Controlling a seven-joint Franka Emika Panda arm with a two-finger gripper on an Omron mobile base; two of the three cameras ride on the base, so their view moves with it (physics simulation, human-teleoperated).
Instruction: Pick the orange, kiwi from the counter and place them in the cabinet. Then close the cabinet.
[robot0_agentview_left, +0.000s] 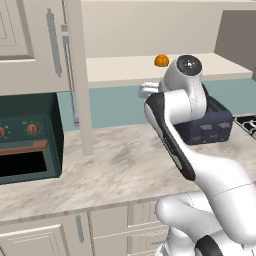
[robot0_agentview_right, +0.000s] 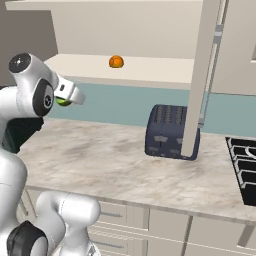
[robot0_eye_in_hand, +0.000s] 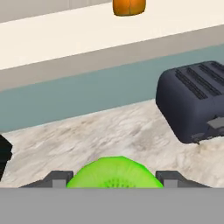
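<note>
Kiwi (robot0_eye_in_hand: 115, 173) is sitting clamped between our gripper's (robot0_eye_in_hand: 114, 178) fingers above the counter (robot0_agentview_left: 115, 165), because we are carrying it up toward the open cabinet's shelf (robot0_agentview_right: 150, 70), where the orange (robot0_agentview_right: 116, 61) is already resting.

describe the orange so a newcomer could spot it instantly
Find the open cream wall cabinet above the marbled counter. On its pale shelf, near the back, sits the orange, above and to the left of the dark toaster. It is a small bright orange ball, unlike the lime-green kiwi held in the tool.
</note>
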